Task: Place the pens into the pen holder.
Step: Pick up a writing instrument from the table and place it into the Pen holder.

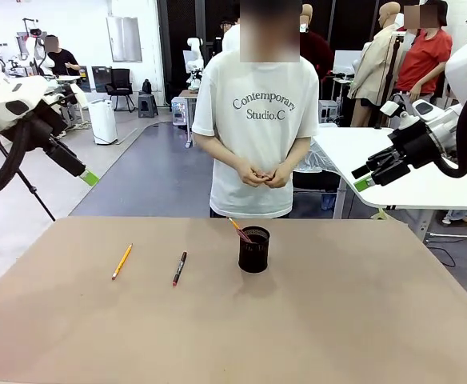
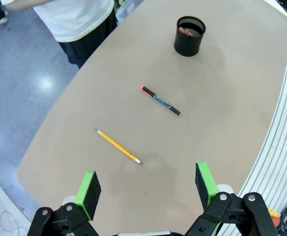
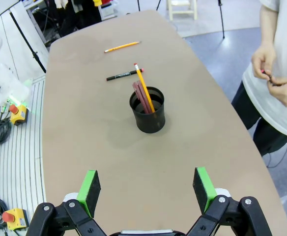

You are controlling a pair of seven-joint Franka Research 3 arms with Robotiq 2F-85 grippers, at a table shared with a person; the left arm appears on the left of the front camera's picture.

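Grippers both spread wide, nothing held.

I see the left gripper (image 2: pixel 147 184) raised at the table's (image 1: pixel 361 320) left side, green pads (image 2: pixel 89 189) far apart and empty. The right gripper (image 3: pixel 146 187) is raised at the right side, equally wide and empty. Ahead of the left gripper, a yellow pencil (image 2: pixel 118 146) lies flat on the table. A black pen (image 2: pixel 160 101) with red ends lies beside it, apart, on the holder's side. The holder (image 3: pixel 148 118) stands upright near the middle, towards the far edge, with a second pencil (image 3: pixel 144 91) and two brown sticks (image 3: pixel 138 94) leaning inside. A person stands behind it, hands (image 1: pixel 264 174) clasped off the table.
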